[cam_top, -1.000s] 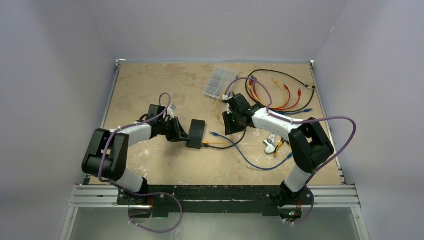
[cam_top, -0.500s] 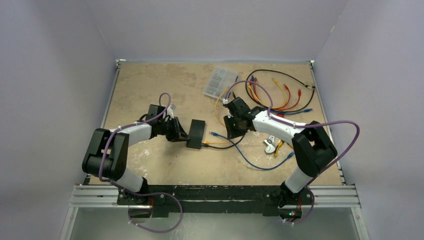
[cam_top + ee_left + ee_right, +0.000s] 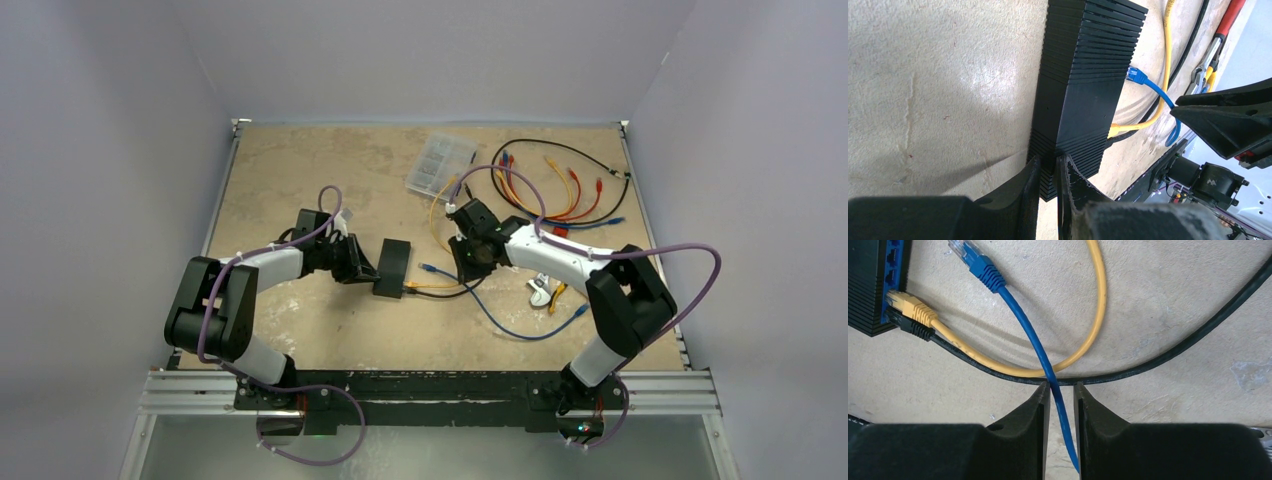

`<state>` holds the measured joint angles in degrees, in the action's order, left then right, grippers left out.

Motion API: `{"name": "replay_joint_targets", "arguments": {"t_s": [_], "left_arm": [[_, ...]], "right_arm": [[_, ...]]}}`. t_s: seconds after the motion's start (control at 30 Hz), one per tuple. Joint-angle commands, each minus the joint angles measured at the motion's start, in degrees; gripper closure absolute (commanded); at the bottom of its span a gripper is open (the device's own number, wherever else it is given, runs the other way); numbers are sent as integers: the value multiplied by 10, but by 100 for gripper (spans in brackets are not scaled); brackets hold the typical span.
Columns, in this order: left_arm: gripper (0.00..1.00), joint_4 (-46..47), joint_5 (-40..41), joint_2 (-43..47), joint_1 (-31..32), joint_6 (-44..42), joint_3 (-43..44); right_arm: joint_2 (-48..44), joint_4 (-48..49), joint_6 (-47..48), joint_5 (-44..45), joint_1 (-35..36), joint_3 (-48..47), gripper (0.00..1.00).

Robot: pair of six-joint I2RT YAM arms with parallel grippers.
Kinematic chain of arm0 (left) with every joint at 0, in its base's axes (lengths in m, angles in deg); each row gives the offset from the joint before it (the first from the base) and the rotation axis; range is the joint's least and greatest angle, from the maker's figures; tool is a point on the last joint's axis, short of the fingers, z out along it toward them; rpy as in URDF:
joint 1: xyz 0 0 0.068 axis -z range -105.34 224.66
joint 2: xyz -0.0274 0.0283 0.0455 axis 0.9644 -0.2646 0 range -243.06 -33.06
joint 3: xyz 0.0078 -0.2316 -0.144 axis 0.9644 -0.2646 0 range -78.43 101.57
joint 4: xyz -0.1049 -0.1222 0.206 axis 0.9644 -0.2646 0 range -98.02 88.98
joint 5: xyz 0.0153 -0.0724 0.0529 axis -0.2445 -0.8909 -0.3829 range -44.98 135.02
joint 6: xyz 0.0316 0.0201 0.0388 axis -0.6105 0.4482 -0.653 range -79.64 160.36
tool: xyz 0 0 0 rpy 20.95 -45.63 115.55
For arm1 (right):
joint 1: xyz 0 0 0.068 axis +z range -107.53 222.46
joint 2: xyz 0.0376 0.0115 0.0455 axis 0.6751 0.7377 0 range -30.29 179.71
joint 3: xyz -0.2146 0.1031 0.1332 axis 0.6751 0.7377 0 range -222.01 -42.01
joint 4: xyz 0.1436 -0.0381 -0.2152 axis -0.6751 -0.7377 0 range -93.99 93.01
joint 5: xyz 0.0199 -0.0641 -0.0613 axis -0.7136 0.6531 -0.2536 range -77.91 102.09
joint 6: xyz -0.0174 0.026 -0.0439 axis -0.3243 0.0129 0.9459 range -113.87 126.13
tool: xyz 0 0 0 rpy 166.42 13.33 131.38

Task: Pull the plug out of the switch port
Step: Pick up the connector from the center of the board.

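From above, the switch (image 3: 393, 266) lies flat near the middle of the table (image 3: 300, 180), between the two arms. The left gripper (image 3: 366, 272) is at its left side. The right gripper (image 3: 468, 266) hangs a little way off to its right, over the loose cables. The left wrist camera shows the left jaws pinched tight on the near corner of the switch. On the far side a blue plug (image 3: 1135, 76) lies on the table just beside the switch, not in any hole. The right wrist camera shows that blue plug lying free too. A yellow plug (image 3: 910, 307) and a black plug (image 3: 910, 326) both sit in holes at one end of the row. The right jaws stand close on each side of the blue cable (image 3: 1033, 340), well back from its plug. They do not squeeze it yet but only stand around it. I think the plug to pull is the yellow or the black one. To do it well, the right gripper should grab close behind the plug head, not far down the cable, and pull straight away from the holes. The left gripper should hold firm so the switch does not slide along.
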<state>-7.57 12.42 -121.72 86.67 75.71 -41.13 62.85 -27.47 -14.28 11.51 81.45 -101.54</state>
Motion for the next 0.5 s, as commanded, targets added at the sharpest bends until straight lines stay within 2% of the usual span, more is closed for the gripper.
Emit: {"name": "replay_joint_targets", "arguments": {"t_s": [0.0, 0.27, 0.37, 0.47], "left_arm": [[91, -43, 148, -42, 0, -49, -27], [91, -43, 147, -42, -1, -49, -27], [91, -43, 146, -43, -1, -49, -26], [91, -43, 145, -42, -1, -49, -26]], "right_arm": [[-15, -11, -4, 19, 9, 0, 74], [-14, -15, 0, 16, 17, -7, 69], [-11, -15, 2, 23, 17, -8, 78], [-7, -16, 4, 31, 16, -12, 91]]}}
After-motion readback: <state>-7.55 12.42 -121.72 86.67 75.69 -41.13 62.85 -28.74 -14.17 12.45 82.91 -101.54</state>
